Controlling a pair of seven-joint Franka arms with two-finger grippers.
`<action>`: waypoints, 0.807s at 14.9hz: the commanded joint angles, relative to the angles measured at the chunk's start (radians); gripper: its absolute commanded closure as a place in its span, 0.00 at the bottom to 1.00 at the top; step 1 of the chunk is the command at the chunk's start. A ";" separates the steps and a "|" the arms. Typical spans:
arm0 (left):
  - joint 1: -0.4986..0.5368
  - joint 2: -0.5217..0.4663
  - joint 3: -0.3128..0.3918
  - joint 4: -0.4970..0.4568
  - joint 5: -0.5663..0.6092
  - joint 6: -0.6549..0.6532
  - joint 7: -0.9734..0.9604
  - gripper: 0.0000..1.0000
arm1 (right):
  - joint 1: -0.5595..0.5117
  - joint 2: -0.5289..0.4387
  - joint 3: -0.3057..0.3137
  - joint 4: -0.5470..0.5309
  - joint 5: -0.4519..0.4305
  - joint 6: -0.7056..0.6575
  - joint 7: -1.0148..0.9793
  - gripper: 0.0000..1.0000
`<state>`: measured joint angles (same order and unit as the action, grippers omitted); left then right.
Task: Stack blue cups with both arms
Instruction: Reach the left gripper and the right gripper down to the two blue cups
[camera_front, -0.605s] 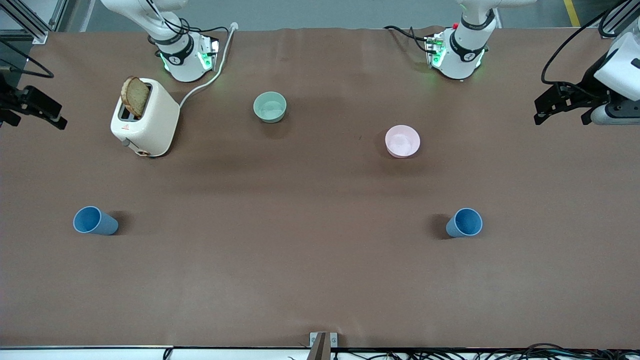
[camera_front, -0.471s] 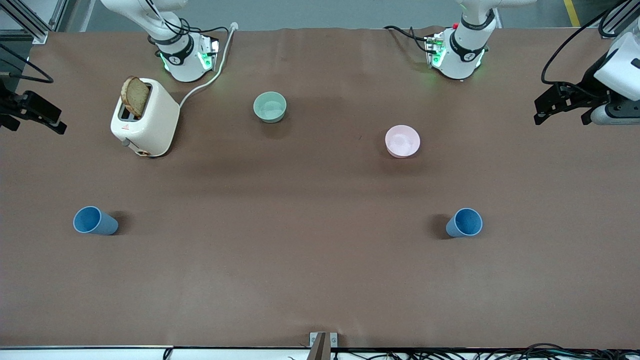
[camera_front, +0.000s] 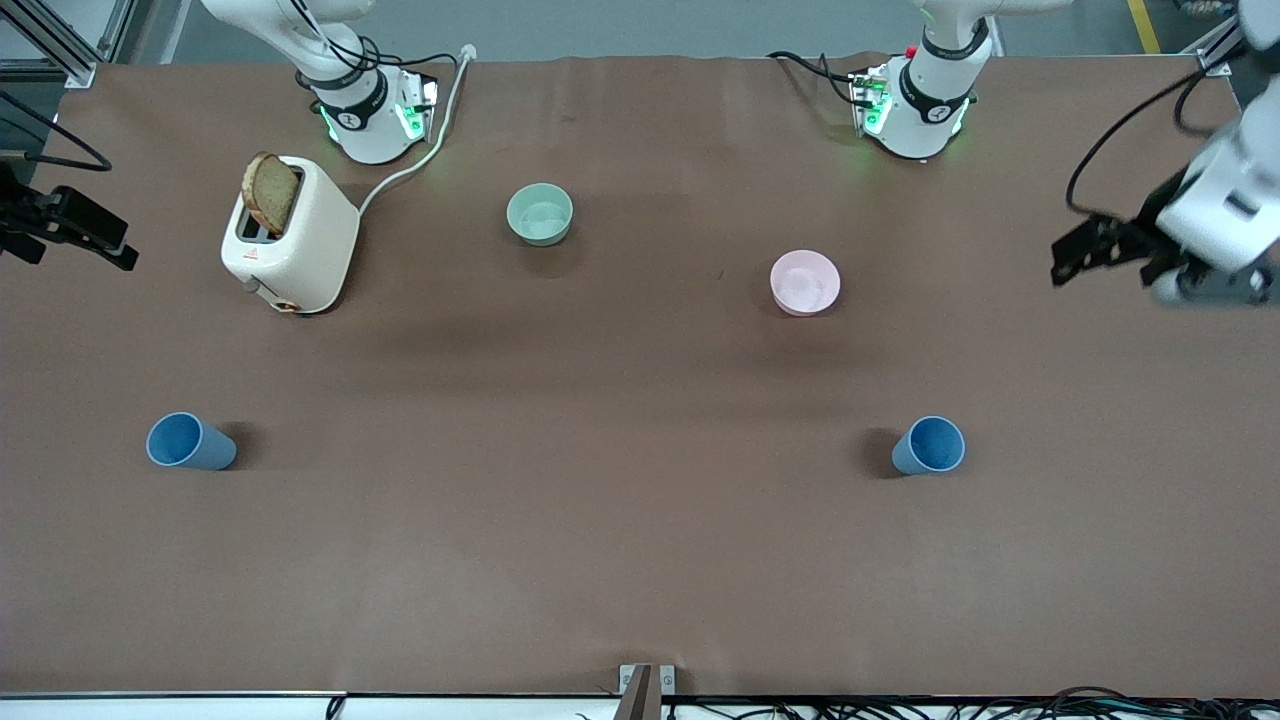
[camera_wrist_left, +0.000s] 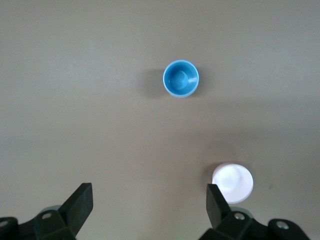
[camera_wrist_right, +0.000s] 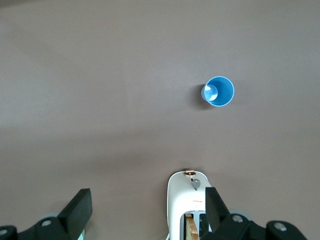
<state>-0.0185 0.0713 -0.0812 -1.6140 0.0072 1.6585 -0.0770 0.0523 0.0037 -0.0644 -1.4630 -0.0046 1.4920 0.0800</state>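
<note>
Cups: two blue cups, matte and tapered, are seen upright and well apart on the bench (camera_front: 640, 560), one (camera_front: 929, 445) toward the left arm's end, the other (camera_front: 188, 442) toward the right arm's.
Change: the left tool (camera_front: 1108, 255) has been swung lower and inward since a moment ago; an approach is judged begun.
Left tool: spread, empty.
Right tool (camera_front: 70, 235): spread, empty, barely shifted, at the bench edge beside the toaster (camera_front: 290, 236).
</note>
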 joint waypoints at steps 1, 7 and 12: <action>0.031 0.128 -0.005 -0.056 0.016 0.177 0.020 0.00 | 0.001 -0.011 -0.003 -0.026 0.012 -0.001 -0.003 0.01; 0.025 0.315 -0.009 -0.135 0.014 0.477 0.003 0.00 | -0.044 -0.005 -0.009 -0.069 0.012 0.074 -0.026 0.00; 0.009 0.429 -0.009 -0.122 0.013 0.555 -0.001 0.28 | -0.205 0.119 -0.009 -0.160 0.012 0.290 -0.205 0.00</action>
<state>-0.0060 0.4688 -0.0864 -1.7508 0.0091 2.1947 -0.0716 -0.0914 0.0594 -0.0825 -1.6046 -0.0047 1.7249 -0.0657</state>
